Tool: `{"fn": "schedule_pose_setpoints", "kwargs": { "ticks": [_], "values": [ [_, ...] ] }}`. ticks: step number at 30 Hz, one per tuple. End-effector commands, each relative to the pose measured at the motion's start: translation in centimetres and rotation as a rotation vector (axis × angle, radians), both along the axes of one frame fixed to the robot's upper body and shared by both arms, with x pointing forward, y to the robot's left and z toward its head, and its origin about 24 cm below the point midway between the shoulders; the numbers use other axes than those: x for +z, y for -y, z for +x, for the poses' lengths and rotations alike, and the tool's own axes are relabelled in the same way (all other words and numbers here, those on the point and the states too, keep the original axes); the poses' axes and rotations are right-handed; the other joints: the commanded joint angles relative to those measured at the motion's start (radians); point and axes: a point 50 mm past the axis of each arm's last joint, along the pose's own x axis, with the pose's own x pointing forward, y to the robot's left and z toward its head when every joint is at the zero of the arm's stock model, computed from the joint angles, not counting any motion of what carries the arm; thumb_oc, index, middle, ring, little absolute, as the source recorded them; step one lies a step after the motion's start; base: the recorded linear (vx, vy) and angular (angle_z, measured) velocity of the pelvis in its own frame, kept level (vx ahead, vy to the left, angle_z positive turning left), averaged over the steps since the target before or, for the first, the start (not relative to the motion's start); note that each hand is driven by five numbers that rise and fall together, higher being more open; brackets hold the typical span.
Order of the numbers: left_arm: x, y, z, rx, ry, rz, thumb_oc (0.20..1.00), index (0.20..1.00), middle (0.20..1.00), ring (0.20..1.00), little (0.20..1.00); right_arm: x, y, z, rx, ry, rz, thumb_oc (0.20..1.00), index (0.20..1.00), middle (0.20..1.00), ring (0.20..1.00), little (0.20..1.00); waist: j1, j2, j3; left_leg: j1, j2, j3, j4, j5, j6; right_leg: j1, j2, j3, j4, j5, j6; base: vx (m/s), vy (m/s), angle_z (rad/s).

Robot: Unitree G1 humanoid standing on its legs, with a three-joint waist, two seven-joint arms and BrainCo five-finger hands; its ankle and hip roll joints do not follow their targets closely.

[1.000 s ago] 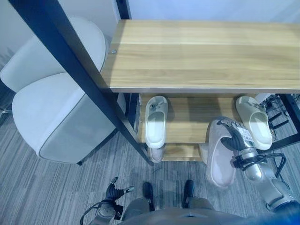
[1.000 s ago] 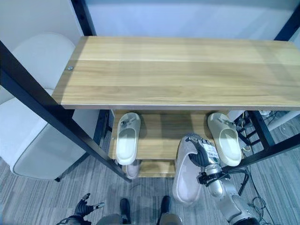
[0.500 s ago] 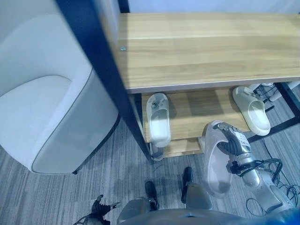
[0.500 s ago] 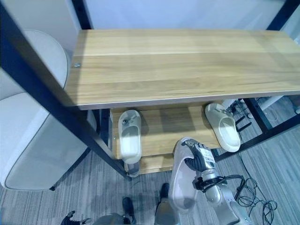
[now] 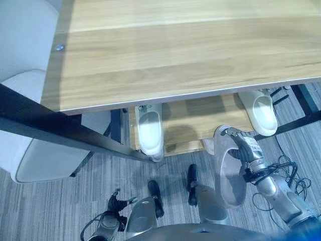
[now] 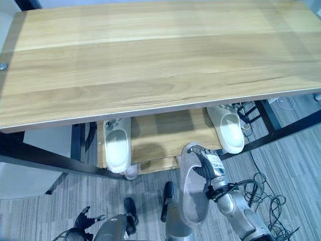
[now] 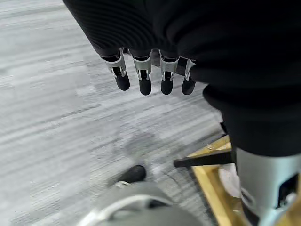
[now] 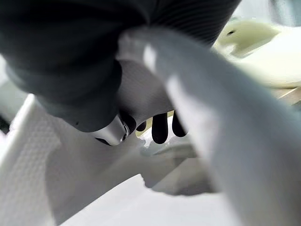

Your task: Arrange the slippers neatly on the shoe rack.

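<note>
— While I hold the head camera over the shoe rack (image 5: 165, 60), where is the slipper we're placing?

— It's in my right hand (image 5: 244, 148). That hand has its fingers curled over the toe end of the pale grey slipper (image 5: 227, 173), pinching the upper, and the slipper hangs in front of the rack, above the grey carpet (image 5: 60, 201), not touching any shelf. In the right wrist view the dark fingertips (image 8: 160, 128) are tucked in under the slipper's strap.

— And the others?

— Two cream slippers sit on the lower shelf (image 5: 200, 118), partly under the wooden top board. One cream slipper (image 5: 149, 131) is at the left end, its heel sticking out past the shelf's front edge. The second cream slipper (image 5: 260, 110) lies at the right end, beside the black frame bar. The gap between them is bare wood.

— Your left hand?

— My left hand (image 7: 150, 77) is down low over the carpet, well apart from the rack, fingers relaxed and holding nothing. A white chair (image 5: 35, 150) stands to the rack's left.
</note>
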Motion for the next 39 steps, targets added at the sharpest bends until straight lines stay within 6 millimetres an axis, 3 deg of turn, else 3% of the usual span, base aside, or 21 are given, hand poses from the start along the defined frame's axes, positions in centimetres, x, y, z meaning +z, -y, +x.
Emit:
{"fn": "schedule_pose_setpoints", "kwargs": {
  "ticks": [1, 2, 7, 10, 14, 16, 19, 20, 23, 25, 26, 29, 33, 36, 39],
  "values": [
    [-0.4, -0.4, -1.8, 0.018, -0.042, 0.032, 1.000, 1.000, 1.000, 1.000, 1.000, 2.9, -0.6, 0.5, 0.070, 0.131, 0.049, 0.200, 0.200, 0.200, 0.200, 0.200, 0.000, -0.015, -0.074, 0.023, -0.014, -0.101, 0.119, -0.151, -0.010, -0.008, -0.058, 0.024, -0.038, 0.078, 0.096, -0.11, 0.246, 0.14],
    [-0.4, -0.5, -1.8, 0.018, -0.042, 0.033, 1.000, 1.000, 1.000, 1.000, 1.000, 3.0, -0.6, 0.6, 0.070, 0.132, 0.050, 0.200, 0.200, 0.200, 0.200, 0.200, -0.005, -0.021, -0.078, 0.019, -0.022, -0.102, 0.112, -0.142, -0.008, -0.014, -0.065, 0.023, -0.038, 0.080, 0.096, -0.08, 0.358, -0.05],
    [-1.1, -0.3, -4.1, 0.006, -0.129, 0.032, 1.000, 1.000, 1.000, 1.000, 1.000, 1.9, -0.9, 1.0, 0.044, 0.083, 0.044, 0.200, 0.200, 0.200, 0.200, 0.200, 0.015, 0.013, -0.081, 0.093, -0.118, -0.094, -0.002, -0.135, 0.032, -0.019, -0.160, 0.020, 0.003, 0.112, 0.130, -0.03, 0.262, -0.02],
    [-1.3, -0.2, -5.1, -0.039, -0.175, 0.039, 1.000, 1.000, 1.000, 1.000, 1.000, 1.3, -1.1, 1.0, 0.038, 0.064, 0.038, 0.200, 0.200, 0.200, 0.200, 0.200, 0.018, 0.029, -0.078, 0.116, -0.135, -0.083, -0.042, -0.114, 0.042, -0.021, -0.181, 0.018, 0.028, 0.110, 0.136, -0.06, 0.162, 0.03],
    [-1.3, -0.5, -5.3, -0.052, -0.200, 0.056, 1.000, 1.000, 1.000, 1.000, 1.000, 0.4, -1.4, 0.7, 0.031, 0.032, 0.050, 0.200, 0.200, 0.200, 0.200, 0.200, 0.019, 0.037, -0.068, 0.132, -0.121, -0.058, -0.057, -0.096, 0.050, -0.009, -0.140, 0.022, 0.095, 0.067, 0.112, -0.06, 0.055, -0.08],
    [-1.1, -0.7, -4.7, -0.082, -0.181, 0.080, 1.000, 1.000, 1.000, 1.000, 1.000, 0.5, -1.5, 0.6, 0.033, 0.041, 0.050, 0.200, 0.200, 0.200, 0.200, 0.200, 0.023, 0.023, -0.077, 0.112, -0.128, -0.052, -0.045, -0.093, 0.051, 0.008, -0.117, 0.020, 0.055, 0.058, 0.106, -0.09, -0.097, -0.26],
    [-1.1, -0.7, -4.6, -0.059, -0.165, 0.065, 1.000, 1.000, 1.000, 1.000, 1.000, 0.9, -2.1, 1.0, 0.076, 0.052, 0.036, 0.200, 0.200, 0.200, 0.200, 0.200, 0.037, 0.009, -0.084, 0.056, -0.097, -0.029, 0.014, -0.108, 0.044, 0.018, -0.100, 0.013, 0.002, 0.052, 0.100, -0.15, -0.173, -0.22],
    [-0.7, -0.7, -3.1, -0.040, -0.111, 0.063, 1.000, 1.000, 1.000, 1.000, 1.000, 1.5, -2.3, 1.7, 0.099, 0.078, 0.021, 0.200, 0.200, 0.200, 0.200, 0.200, 0.039, -0.001, -0.037, -0.003, -0.068, -0.032, 0.084, -0.112, 0.032, -0.012, -0.104, 0.010, 0.009, 0.059, 0.094, -0.28, -0.185, -0.07],
    [0.1, -0.7, -0.2, 0.038, -0.003, 0.031, 1.000, 1.000, 1.000, 1.000, 1.000, 2.7, -3.0, 3.0, 0.136, 0.126, 0.011, 0.200, 0.200, 0.200, 0.200, 0.200, 0.048, -0.009, 0.026, -0.136, -0.027, -0.049, 0.216, -0.129, 0.019, -0.121, -0.107, -0.013, 0.075, 0.055, 0.078, -0.32, -0.178, 0.03],
    [0.5, -0.5, 1.3, 0.031, 0.029, 0.032, 1.000, 1.000, 1.000, 1.000, 1.000, 3.4, -3.7, 3.7, 0.162, 0.154, 0.003, 0.200, 0.200, 0.200, 0.200, 0.200, 0.055, 0.002, 0.053, -0.241, 0.000, -0.056, 0.332, -0.178, 0.020, -0.255, -0.113, -0.015, 0.201, 0.025, 0.085, -0.24, -0.056, 0.07],
    [1.2, -0.8, 2.8, 0.043, 0.080, 0.042, 1.000, 1.000, 1.000, 1.000, 1.000, 4.1, -4.3, 4.1, 0.188, 0.189, 0.005, 0.200, 0.200, 0.200, 0.200, 0.200, 0.060, 0.008, 0.065, -0.359, 0.010, -0.056, 0.447, -0.207, 0.029, -0.369, -0.121, -0.011, 0.303, 0.000, 0.079, -0.20, 0.002, 0.15],
    [1.6, -0.7, 3.7, 0.056, 0.118, 0.040, 1.000, 1.000, 1.000, 1.000, 1.000, 4.3, -4.9, 4.2, 0.209, 0.195, 0.023, 0.200, 0.200, 0.200, 0.200, 0.200, 0.063, 0.016, 0.067, -0.461, 0.027, -0.054, 0.543, -0.232, 0.036, -0.474, -0.133, -0.012, 0.389, -0.029, 0.071, -0.17, -0.001, 0.31],
    [2.6, -0.8, 5.5, 0.046, 0.196, 0.065, 1.000, 1.000, 1.000, 1.000, 1.000, 5.7, -5.9, 4.8, 0.254, 0.241, 0.043, 0.200, 0.200, 0.200, 0.200, 0.200, 0.080, 0.027, 0.081, -0.702, 0.051, -0.069, 0.750, -0.284, 0.058, -0.702, -0.161, -0.010, 0.597, -0.090, 0.051, -0.13, -0.007, 0.13],
    [3.2, -0.8, 6.3, 0.021, 0.233, 0.094, 1.000, 1.000, 1.000, 1.000, 1.000, 6.6, -5.5, 5.7, 0.232, 0.287, 0.017, 0.200, 0.200, 0.200, 0.200, 0.200, 0.091, 0.036, 0.076, -0.784, 0.055, -0.084, 0.815, -0.308, 0.075, -0.787, -0.167, -0.009, 0.667, -0.115, 0.046, 0.00, 0.012, -0.13],
    [3.9, -1.0, 6.9, 0.032, 0.295, 0.117, 1.000, 1.000, 1.000, 1.000, 1.000, 9.0, -4.5, 7.5, 0.157, 0.389, 0.045, 0.200, 0.200, 0.200, 0.200, 0.200, 0.110, 0.055, 0.072, -0.913, 0.064, -0.107, 0.917, -0.329, 0.091, -0.920, -0.183, 0.001, 0.791, -0.152, 0.031, 0.02, 0.023, -0.04]
  ]
}}
